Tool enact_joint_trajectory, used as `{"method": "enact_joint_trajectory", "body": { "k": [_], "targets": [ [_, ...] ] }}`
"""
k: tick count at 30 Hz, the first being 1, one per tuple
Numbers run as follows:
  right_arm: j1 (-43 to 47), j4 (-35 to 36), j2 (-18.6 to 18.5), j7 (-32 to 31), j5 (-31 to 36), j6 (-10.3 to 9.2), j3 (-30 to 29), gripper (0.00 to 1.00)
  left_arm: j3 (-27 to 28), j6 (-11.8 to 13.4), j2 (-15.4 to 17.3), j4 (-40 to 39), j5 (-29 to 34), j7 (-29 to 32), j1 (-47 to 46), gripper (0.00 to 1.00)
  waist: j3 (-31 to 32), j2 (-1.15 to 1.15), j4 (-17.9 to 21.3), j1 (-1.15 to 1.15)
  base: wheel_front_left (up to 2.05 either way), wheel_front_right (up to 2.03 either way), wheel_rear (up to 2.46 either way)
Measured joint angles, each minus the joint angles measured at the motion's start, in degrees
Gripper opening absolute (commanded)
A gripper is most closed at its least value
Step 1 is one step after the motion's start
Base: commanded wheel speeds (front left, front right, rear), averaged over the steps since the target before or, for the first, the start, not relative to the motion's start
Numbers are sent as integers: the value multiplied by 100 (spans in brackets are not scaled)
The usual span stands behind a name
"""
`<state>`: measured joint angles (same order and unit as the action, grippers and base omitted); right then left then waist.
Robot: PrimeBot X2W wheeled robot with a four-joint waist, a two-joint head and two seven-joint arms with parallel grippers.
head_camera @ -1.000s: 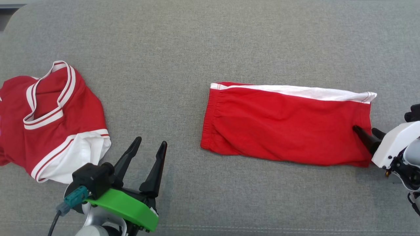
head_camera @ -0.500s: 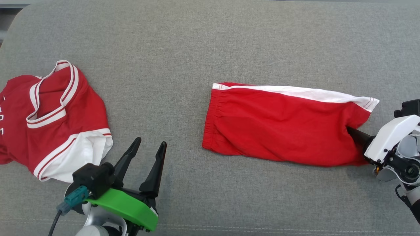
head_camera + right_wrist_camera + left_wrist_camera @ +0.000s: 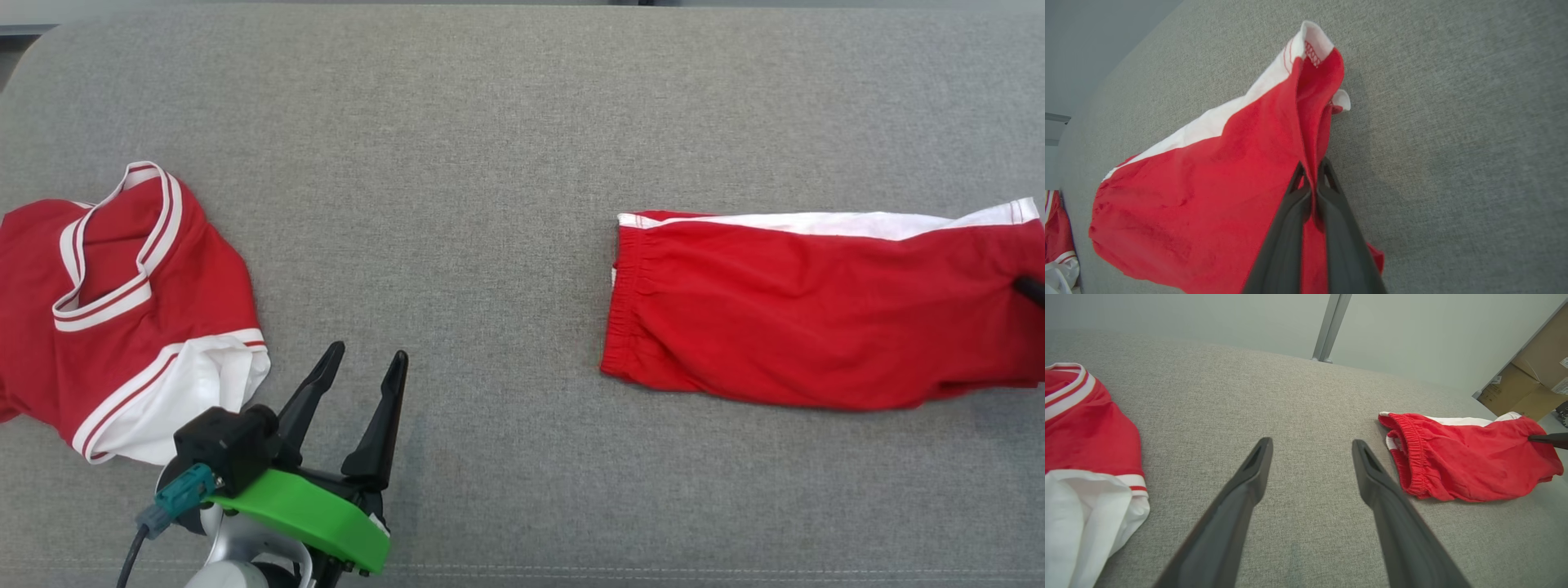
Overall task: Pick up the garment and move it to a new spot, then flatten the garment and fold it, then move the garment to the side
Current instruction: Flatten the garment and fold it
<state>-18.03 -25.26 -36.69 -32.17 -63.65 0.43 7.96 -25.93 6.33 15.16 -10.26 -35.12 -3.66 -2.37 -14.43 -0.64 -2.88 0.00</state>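
Observation:
The garment (image 3: pixel 816 310) is a pair of red shorts with a white side stripe, folded flat on the grey surface at the right. In the left wrist view the garment (image 3: pixel 1461 465) lies right of my fingers, waistband towards them. My right gripper (image 3: pixel 1312 169) is shut on the red hem of the garment (image 3: pixel 1208 183), whose leg end is lifted into a ridge. In the head view the right gripper (image 3: pixel 1030 287) shows as a dark tip at the right edge. My left gripper (image 3: pixel 367 353) hovers open and empty at the lower left, and the left gripper (image 3: pixel 1312 444) points at bare surface.
A crumpled red and white jersey (image 3: pixel 122 310) lies at the left, close beside my left gripper, and is also seen as the jersey (image 3: pixel 1081 428). The grey fabric surface (image 3: pixel 490 163) stretches between the two clothes. A cardboard box (image 3: pixel 1531 384) stands beyond the far right edge.
My right gripper has shut on the garment's hem and pulled it to the right, so the shorts now lie further from the jersey. The left gripper has stayed put.

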Motion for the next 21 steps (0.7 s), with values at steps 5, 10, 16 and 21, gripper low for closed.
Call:
{"method": "enact_joint_trajectory", "body": {
  "k": [5,10,16,21],
  "targets": [
    [-60,722,191,-124,-326,254,5,0,3,0,-7,0,0,-1,3,100,13,0,35,0,0,0,0],
    [-391,1758,802,-235,-388,460,552,0,13,1,1,-4,0,-16,4,100,8,0,93,0,0,0,0],
    [-424,2154,1302,-271,-386,459,996,0,-149,-11,38,3,60,62,-9,100,-2,0,62,0,0,0,0],
    [-370,2102,1574,-265,-86,398,1411,0,-229,-36,27,-2,60,118,-101,100,-28,0,-19,0,0,0,0]
  ]
}}
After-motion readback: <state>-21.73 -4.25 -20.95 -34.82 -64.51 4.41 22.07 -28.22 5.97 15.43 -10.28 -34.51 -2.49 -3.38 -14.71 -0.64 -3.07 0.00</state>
